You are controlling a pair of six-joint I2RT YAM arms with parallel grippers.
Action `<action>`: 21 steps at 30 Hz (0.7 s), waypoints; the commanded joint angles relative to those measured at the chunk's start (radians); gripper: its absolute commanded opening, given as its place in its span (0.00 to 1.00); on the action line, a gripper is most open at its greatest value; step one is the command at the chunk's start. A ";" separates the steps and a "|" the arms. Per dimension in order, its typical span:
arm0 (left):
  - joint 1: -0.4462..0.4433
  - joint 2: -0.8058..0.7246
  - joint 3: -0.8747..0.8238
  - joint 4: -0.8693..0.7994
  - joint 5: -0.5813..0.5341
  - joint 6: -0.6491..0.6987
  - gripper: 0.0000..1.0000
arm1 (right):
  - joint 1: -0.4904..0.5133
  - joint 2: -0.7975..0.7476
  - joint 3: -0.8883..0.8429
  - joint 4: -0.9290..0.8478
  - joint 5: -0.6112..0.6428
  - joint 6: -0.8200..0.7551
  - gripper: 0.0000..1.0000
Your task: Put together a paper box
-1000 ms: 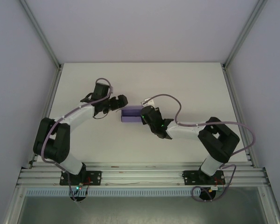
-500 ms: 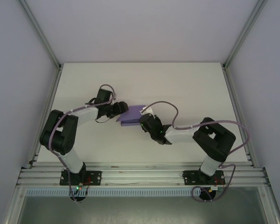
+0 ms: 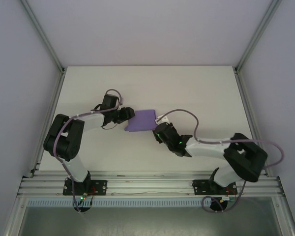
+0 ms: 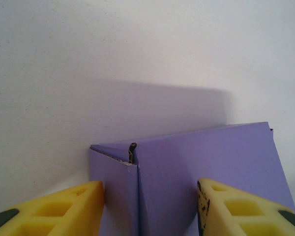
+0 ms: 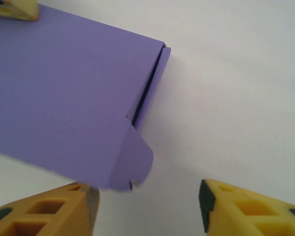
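Note:
The purple paper box (image 3: 141, 120) is folded into a flat rectangular shape and rests at mid-table, its broad face up. My left gripper (image 3: 126, 115) is closing on its left end. In the left wrist view the yellow fingers (image 4: 64, 209) flank the box corner (image 4: 167, 177), where a folded seam shows. My right gripper (image 3: 160, 132) stands open just off the box's near right corner. In the right wrist view its jaws (image 5: 147, 206) are wide apart over bare table, with the box's rounded flap (image 5: 135, 160) beside the left finger (image 5: 49, 211).
The white table (image 3: 187, 93) has walls at the back and an aluminium frame down both sides. Both arms reach in from the near rail and cross most of the near half; the far half of the table lies beyond them.
My right gripper has let go of the box, opened and drawn back toward the near right. My left gripper has begun to close on the box's left end, and the box has turned its broad face upward.

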State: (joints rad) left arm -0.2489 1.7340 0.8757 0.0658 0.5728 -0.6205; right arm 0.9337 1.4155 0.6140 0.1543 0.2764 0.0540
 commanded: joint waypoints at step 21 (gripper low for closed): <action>0.037 0.099 -0.154 0.219 0.121 -0.076 0.19 | -0.167 -0.240 -0.032 -0.200 -0.030 0.428 1.00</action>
State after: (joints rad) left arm -0.2295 1.7832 0.7883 0.3202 0.6727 -0.6731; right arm 0.7837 1.1419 0.5285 0.0246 0.3199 0.4229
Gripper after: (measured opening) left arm 0.202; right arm 0.996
